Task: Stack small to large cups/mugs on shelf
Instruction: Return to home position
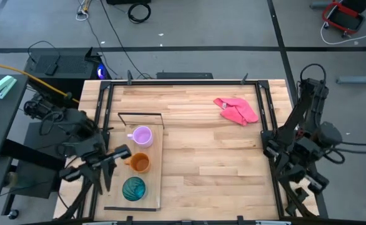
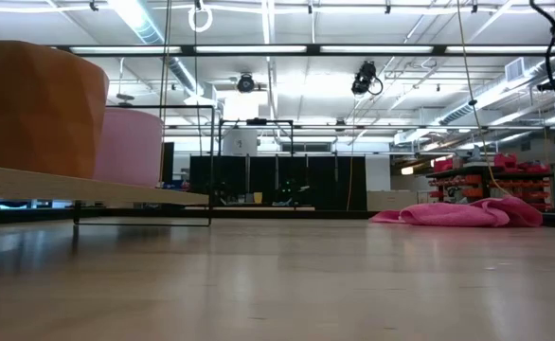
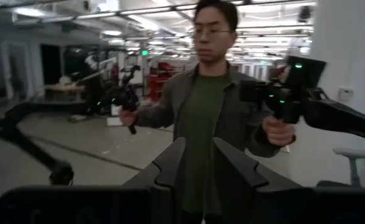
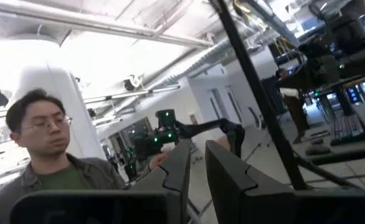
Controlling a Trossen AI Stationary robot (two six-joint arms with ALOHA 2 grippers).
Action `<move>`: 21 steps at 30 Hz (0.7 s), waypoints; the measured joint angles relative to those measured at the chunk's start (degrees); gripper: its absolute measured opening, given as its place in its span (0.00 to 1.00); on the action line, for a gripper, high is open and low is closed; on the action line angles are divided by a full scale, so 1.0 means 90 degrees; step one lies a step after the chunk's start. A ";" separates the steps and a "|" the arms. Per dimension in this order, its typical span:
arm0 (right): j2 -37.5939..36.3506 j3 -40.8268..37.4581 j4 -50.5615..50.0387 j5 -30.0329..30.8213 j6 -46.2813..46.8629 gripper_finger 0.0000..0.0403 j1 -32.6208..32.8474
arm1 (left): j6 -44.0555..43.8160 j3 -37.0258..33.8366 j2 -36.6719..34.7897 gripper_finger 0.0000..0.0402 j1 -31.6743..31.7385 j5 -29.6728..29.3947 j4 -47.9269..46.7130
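Observation:
The light-wood shelf plank [image 1: 153, 181] lies along the table's left part, its black wire frame [image 1: 140, 114] at the far end. Three vessels stand on it in a row: the lilac mug [image 1: 142, 135] farthest, the orange mug [image 1: 139, 163] in the middle, and the teal tumbler [image 1: 133, 188] nearest. The low view shows the orange mug [image 2: 36, 109] and the lilac mug [image 2: 131, 147] resting by their bases on the plank [image 2: 88, 190]. My left gripper [image 1: 120, 152] hovers just left of the orange mug, slightly open and empty. My right gripper [image 1: 305, 178] waits at the table's right edge, fingers slightly apart.
A crumpled pink cloth [image 1: 236, 110] lies at the far right of the table and also shows in the low view [image 2: 467, 213]. A black frame [image 1: 261, 106] runs along the table's edges. A person holding two hand controllers [image 3: 207, 112] stands at the table's near side.

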 joint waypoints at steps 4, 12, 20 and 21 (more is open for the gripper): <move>-0.0510 -0.0287 0.0005 -0.0373 -0.0019 0.15 -0.0275 | -0.0250 -0.0002 -0.0225 0.22 0.0421 0.0024 -0.0411; -0.1715 -0.1131 0.0022 -0.1296 -0.0033 0.15 -0.0956 | -0.0229 -0.0336 -0.1049 0.21 0.1225 0.0745 -0.0442; -0.2646 -0.1650 0.0010 -0.1862 -0.0039 0.15 -0.1395 | -0.1239 -0.2011 -0.2364 0.22 0.2029 0.0642 0.0707; -0.2749 -0.1692 0.0020 -0.1930 -0.0058 0.15 -0.1437 | -0.1316 -0.2252 -0.2576 0.22 0.2119 0.0631 0.0855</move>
